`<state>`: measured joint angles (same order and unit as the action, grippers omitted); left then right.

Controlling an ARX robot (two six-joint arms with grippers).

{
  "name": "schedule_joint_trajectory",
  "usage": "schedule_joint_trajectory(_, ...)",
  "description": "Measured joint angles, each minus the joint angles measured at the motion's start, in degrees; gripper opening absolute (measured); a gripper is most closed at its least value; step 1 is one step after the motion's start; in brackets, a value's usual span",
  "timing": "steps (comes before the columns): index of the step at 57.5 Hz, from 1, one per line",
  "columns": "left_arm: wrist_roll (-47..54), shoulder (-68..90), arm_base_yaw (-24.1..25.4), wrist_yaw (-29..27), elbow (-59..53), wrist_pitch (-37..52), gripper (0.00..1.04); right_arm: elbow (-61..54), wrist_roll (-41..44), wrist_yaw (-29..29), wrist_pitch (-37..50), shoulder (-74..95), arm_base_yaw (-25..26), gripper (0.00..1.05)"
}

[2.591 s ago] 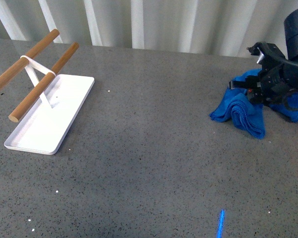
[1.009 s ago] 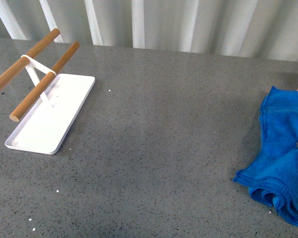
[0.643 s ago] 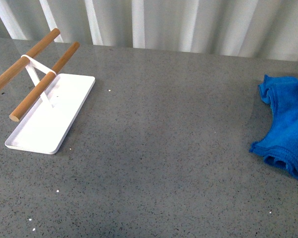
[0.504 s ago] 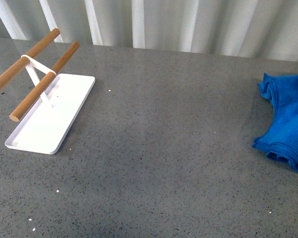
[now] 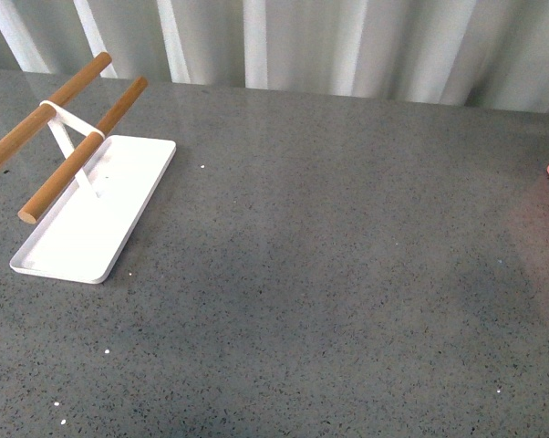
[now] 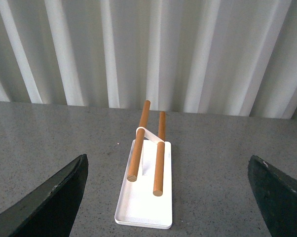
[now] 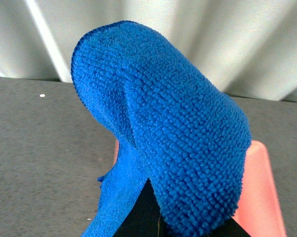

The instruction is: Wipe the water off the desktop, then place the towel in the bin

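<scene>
Closest to me, my right pincer [image 7: 147,213] is pinching the bright blue fluffy microfibre towel [image 7: 163,133]. The cloth is bunched over its dark tip and hangs in the air, clear of the dark grey speckled stone-like counter [image 7: 40,148] and over the near edge of the salmon-pink straight-sided bin [image 7: 259,197]. I see no puddle on the counter, so I judge the wiping done and the drop-off the step in hand. Next I need to bring the towel fully above the bin's opening and spread the jaws so it falls inside rather than catching on the rim. My left pincer [image 6: 167,162] is spread wide and empty, facing the flat white tray [image 6: 138,217] with its two wooden rods [image 6: 138,143]. Beyond hangs a white pleated backdrop [image 6: 138,49]. No brand, label or writing is readable anywhere.
</scene>
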<state>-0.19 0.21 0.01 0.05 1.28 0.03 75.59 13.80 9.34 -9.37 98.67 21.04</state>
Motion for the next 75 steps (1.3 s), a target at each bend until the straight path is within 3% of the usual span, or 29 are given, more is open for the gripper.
schedule_joint_trajectory(18, -0.02, 0.0, 0.0, 0.0, 0.0, 0.0, 0.98, 0.11, 0.61, 2.56, -2.36, 4.09, 11.23, 0.04)
schedule_joint_trajectory(41, -0.02, 0.0, 0.0, 0.0, 0.0, 0.0, 0.98, -3.21, 0.63, 0.39, -4.63, 13.49, 12.48, 0.04)
schedule_joint_trajectory(51, -0.02, 0.0, 0.0, 0.0, 0.0, 0.0, 0.98, -3.23, -2.27, 1.07, -13.35, 19.15, 14.73, 0.32)
schedule_joint_trajectory(65, 0.0, -0.02, 0.0, 0.0, 0.0, 0.0, 0.98, -1.64, -3.58, 2.84, -15.91, 19.28, 16.26, 0.7)
schedule_joint_trajectory(72, 0.0, -0.02, 0.0, -0.02, 0.0, 0.0, 0.98, -1.46, -3.76, 4.35, -16.35, 18.47, 16.17, 0.98)
schedule_joint_trajectory(75, -0.02, -0.02, 0.0, 0.0, 0.0, 0.0, 0.98, -1.33, -3.96, 4.63, -16.41, 17.66, 16.17, 0.98)
